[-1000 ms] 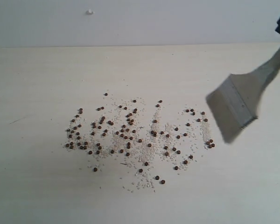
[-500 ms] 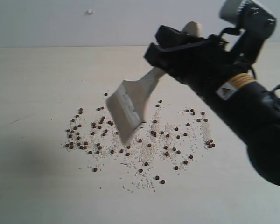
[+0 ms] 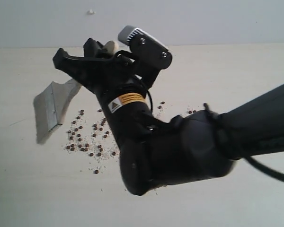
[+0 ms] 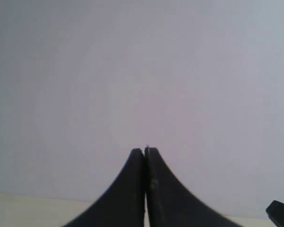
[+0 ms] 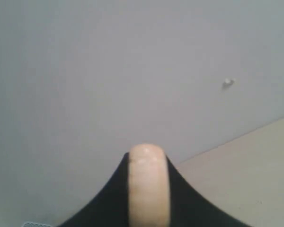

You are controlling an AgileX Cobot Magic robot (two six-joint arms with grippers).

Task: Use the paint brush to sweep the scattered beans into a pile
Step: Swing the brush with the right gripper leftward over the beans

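My right gripper [image 3: 83, 64] is shut on the cream handle of the paint brush [image 3: 54, 106], reaching far across to the left of the exterior view. The brush head hangs above the table just left of the beans [image 3: 87, 137], bristles pointing down-left. The beans lie scattered with white grains; the black arm hides most of the spread. No gathered pile shows. In the right wrist view the handle end [image 5: 148, 184] sits between the two black fingers of the right gripper [image 5: 148, 163]. The left gripper [image 4: 145, 151] is shut on nothing and faces a blank wall.
The pale wooden table [image 3: 23, 189] meets a grey wall [image 3: 203, 19] at the back. A small white stud [image 3: 91, 12] is on the wall. The bulky right arm [image 3: 180, 151] covers the middle and right of the table.
The right arm has swung left across the bean spread, carrying the brush from the right side to beyond the beans' left edge. The beans have not visibly moved.
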